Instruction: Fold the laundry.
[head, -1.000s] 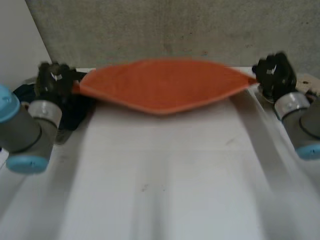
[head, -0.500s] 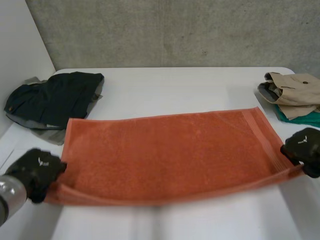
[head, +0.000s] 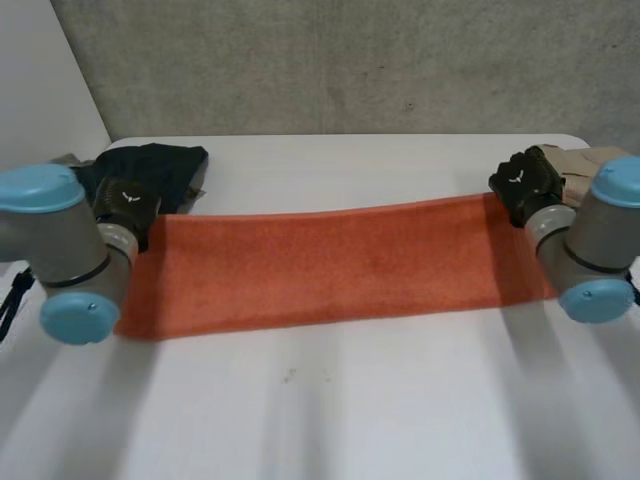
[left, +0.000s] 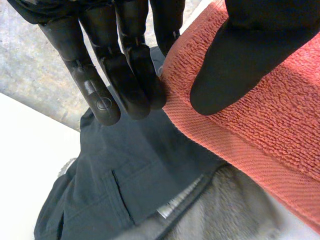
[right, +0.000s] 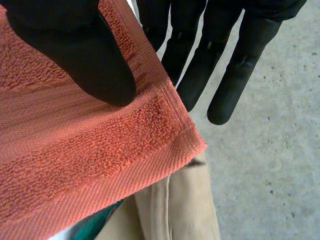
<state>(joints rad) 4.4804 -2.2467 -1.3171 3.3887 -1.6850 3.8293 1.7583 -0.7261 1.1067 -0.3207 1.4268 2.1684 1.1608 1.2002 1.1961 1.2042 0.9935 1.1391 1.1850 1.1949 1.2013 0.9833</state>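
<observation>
While both black hands grip its short ends, the orange terry-cloth towel (head: 330, 265) stretches taut over the white table (head: 330, 410), its long axis running straight from the left hand (head: 125, 205) to the right hand (head: 522, 185). Each hand pinches the towel's hemmed end between thumb and straight fingers, the right one at a corner. Beneath the left hand's fingertips lies a dark navy garment (left: 125, 175) whose small pale label (left: 169, 212) is too small to read. Beneath the right hand's fingertips sit a beige garment (right: 185, 210) and a green cloth (right: 95, 229).
</observation>
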